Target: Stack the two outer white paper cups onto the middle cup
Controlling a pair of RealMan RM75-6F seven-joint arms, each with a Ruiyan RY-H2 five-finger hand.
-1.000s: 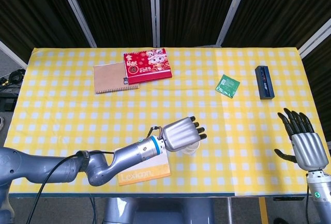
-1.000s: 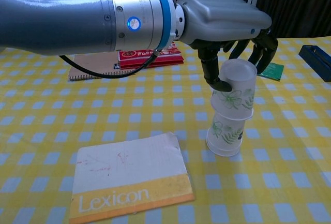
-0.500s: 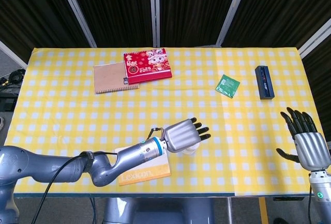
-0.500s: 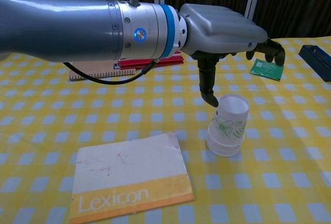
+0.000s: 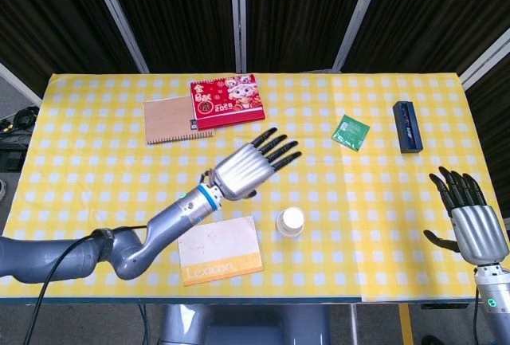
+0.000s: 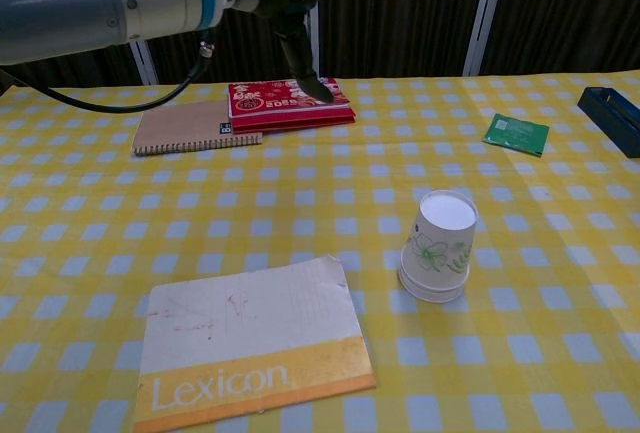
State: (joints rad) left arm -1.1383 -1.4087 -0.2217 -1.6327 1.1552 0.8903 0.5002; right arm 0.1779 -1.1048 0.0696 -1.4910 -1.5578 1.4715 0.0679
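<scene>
The white paper cups (image 5: 290, 221) with green leaf print stand upside down, nested into one stack (image 6: 438, 245) near the table's front middle. My left hand (image 5: 248, 165) hovers up and to the left of the stack, fingers spread and empty; the chest view shows its thumb, forearm and part of its palm and fingers at the top. My right hand (image 5: 468, 214) is at the far right edge of the table, fingers spread upward, holding nothing.
A Lexicon booklet (image 5: 218, 251) lies left of the stack. At the back are a brown notebook (image 5: 169, 119) and a red calendar (image 5: 226, 100). A green packet (image 5: 351, 131) and a dark blue box (image 5: 406, 127) lie at the back right.
My left hand let the top cup drop fully onto the stack, then lifted away up and to the left, opening wide. The right hand barely moved.
</scene>
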